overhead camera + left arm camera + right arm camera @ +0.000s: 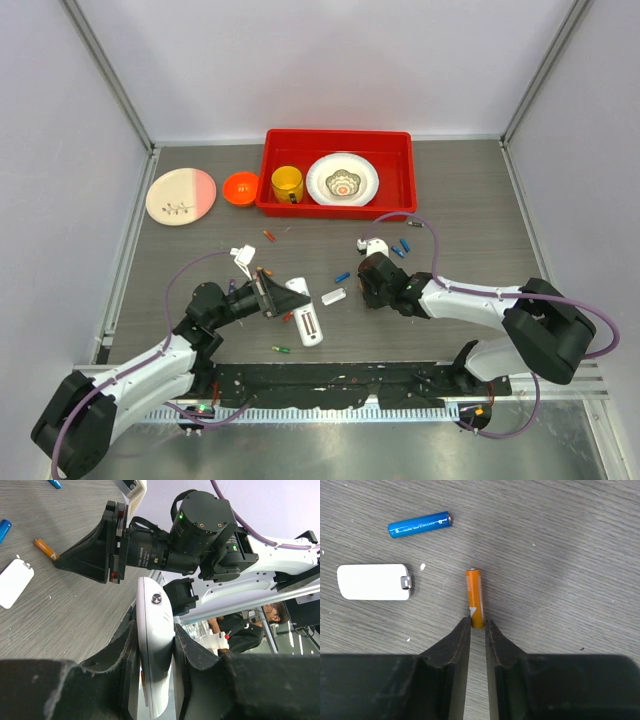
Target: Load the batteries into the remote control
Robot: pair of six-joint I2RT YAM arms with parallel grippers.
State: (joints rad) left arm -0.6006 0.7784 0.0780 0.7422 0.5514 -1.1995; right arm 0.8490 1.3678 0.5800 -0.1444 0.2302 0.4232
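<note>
My right claw (478, 625) straddles the near end of the orange battery (474, 595), which lies on the worktop (560, 555). One side is open. On the other, cover (372, 582) and blue battery (419, 524) lie apart. The top view hides that near end. My left claw (155, 628) clamps the remote (152, 680).

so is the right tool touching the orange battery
Touching. Right wrist view: the right tool straddles the orange battery at its near end, a small gap at the right finger.
</note>
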